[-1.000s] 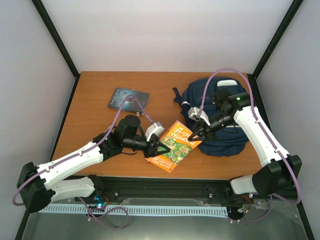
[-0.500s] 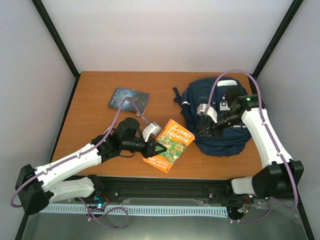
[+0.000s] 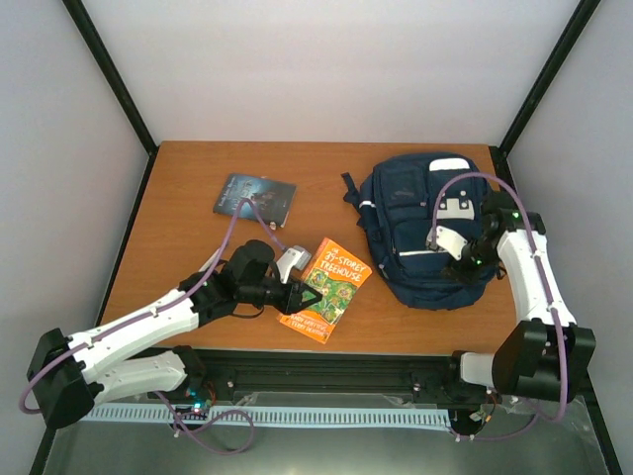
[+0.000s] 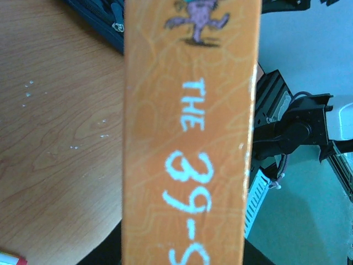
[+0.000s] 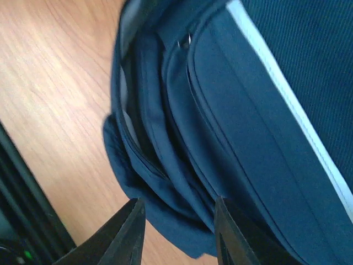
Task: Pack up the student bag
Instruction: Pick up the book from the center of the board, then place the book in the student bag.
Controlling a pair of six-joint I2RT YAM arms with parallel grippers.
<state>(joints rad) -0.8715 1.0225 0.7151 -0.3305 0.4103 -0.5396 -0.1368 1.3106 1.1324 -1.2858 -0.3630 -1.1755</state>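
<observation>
Left gripper (image 3: 309,295) clamps the orange book (image 3: 330,285) by its edge, likely to carry it, while the right gripper (image 5: 177,210) hovers, fingers apart, over the backpack (image 3: 410,213), probably to hold it open.

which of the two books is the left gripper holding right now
The orange 39-Storey Treehouse book, gripped at its edge by the left gripper, beside the student bag. The dark-covered book lies apart, farther back on the table.

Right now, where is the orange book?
In the top view, the orange book is near the front middle of the table, held by the left end effector, just left of the blue backpack.
</observation>
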